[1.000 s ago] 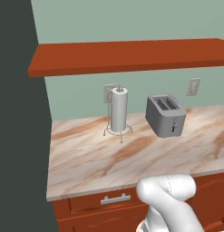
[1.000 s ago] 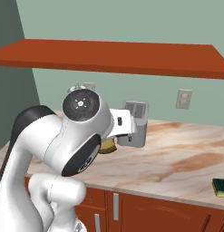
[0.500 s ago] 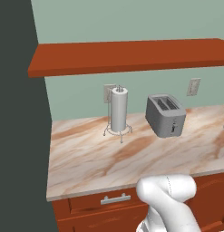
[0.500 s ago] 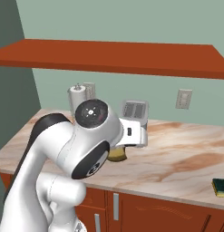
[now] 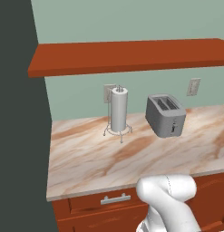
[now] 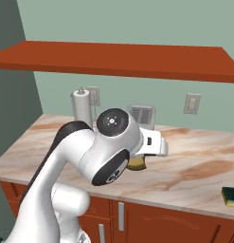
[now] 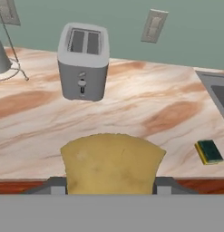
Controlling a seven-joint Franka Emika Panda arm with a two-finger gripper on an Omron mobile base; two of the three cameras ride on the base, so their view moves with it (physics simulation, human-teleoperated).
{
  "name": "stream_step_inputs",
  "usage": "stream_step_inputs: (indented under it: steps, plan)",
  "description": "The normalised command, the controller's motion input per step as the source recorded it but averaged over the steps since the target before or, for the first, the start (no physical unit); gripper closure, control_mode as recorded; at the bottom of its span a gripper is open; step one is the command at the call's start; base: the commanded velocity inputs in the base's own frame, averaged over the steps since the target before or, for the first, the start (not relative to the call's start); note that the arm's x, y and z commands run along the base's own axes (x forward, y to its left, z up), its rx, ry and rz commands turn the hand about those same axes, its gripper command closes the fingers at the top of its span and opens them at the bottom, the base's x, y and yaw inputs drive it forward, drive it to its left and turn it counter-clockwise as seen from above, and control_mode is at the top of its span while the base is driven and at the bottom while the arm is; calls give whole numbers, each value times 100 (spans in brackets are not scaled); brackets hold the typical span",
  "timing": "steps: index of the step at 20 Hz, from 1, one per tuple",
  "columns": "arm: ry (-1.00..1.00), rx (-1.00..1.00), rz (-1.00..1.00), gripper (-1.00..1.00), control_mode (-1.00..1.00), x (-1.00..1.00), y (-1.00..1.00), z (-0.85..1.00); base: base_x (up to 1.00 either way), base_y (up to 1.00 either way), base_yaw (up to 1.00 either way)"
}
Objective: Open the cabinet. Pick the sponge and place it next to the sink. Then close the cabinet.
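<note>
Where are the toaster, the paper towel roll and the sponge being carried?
toaster (image 5: 165, 115): left base view, on its grey side.
paper towel roll (image 5: 118, 108): left base view, on the white roll.
sponge (image 7: 111, 163): hand view, on its yellow face.

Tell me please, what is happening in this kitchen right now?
The white robot arm's gripper is shut on a yellowish soft sponge block, held above the marbled stone counter. Ahead stand a grey two-slot toaster and a white paper towel roll. The corner of the sink lies to the right, with a small green-and-yellow scrub pad near it. The sponge is not yet set down.
</note>
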Motion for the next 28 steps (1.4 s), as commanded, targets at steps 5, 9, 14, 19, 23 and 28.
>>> stream_step_inputs:
  steps: [5, 9, 14, 19, 23, 28]
  plan:
    - [0, 0, -5, 100, -100, 22, -36, -15, 0, 0, 0]
    - [1, 0, -6, 100, -100, 26, -36, -16, 0, 0, 0]
    - [2, 0, -5, 100, -100, 24, -39, -15, 0, 0, 0]
    - [3, 0, -4, 100, -100, 28, -39, -14, 0, 0, 0]
    - [1, 0, -2, 100, -100, 26, -38, -12, 0, 0, 0]
    - [2, 0, -2, 100, -100, 27, -39, -15, 0, 0, 0]
